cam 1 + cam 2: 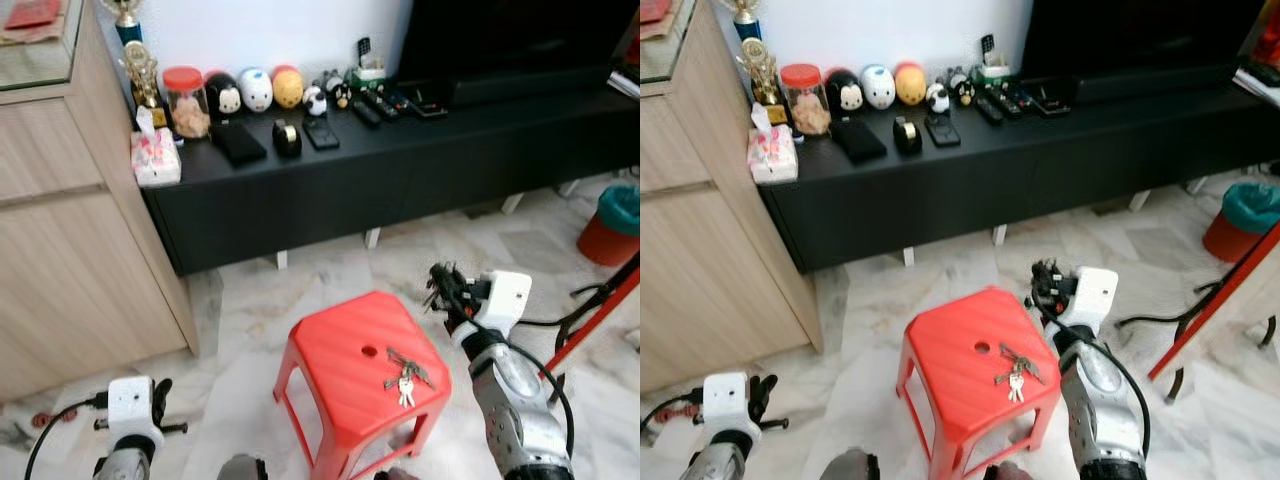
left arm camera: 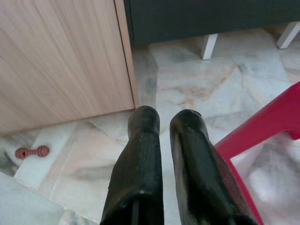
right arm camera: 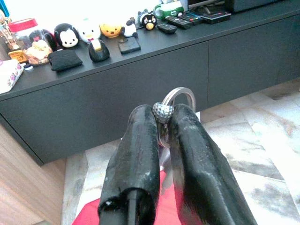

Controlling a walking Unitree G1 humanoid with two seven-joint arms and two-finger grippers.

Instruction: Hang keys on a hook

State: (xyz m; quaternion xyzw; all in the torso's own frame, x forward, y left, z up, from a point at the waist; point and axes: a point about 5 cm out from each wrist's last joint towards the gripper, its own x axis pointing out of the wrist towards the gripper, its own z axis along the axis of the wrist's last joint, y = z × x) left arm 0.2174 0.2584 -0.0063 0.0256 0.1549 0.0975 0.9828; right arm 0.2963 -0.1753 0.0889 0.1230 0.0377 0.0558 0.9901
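Observation:
A bunch of keys point(image 1: 405, 374) lies on top of a red plastic stool point(image 1: 335, 350), near its right edge. My right gripper point(image 1: 441, 286) hovers just beyond the stool's far right corner, above the floor. In the right wrist view its fingers point(image 3: 140, 140) are shut on a silver key ring point(image 3: 182, 93) with a small dimpled metal ball point(image 3: 162, 112) pinched at the tips. My left gripper point(image 2: 163, 117) hangs low at the left near the floor, shut with nothing in it.
A long black console point(image 1: 400, 175) with toys, a jar and remotes runs along the far wall. A wooden cabinet point(image 1: 70, 250) stands at the left. A red bin point(image 1: 610, 228) and a red metal frame point(image 1: 600, 310) are at the right. A small red item point(image 2: 31, 152) lies on the floor.

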